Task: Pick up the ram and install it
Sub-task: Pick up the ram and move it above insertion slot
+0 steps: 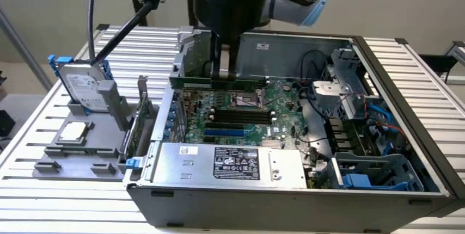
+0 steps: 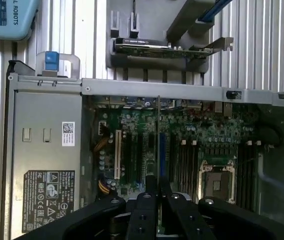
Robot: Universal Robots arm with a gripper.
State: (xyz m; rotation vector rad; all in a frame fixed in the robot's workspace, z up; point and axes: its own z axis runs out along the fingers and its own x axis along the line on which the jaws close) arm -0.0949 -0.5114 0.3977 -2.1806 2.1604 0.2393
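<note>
The ram (image 1: 190, 83) hangs clamped in the hand (image 1: 224, 75) over the motherboard (image 1: 251, 130); a teal panel (image 2: 4, 17) reads "ROBOTS".

Ram (image 1: 193, 83) — long green stick, on edge, level — gripped in jaws above motherboard (image 1: 240, 122).

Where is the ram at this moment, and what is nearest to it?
In the exterior view, the gripper holds the ram level inside the open computer case, over the far edge of the motherboard, close to the processor socket.
</note>
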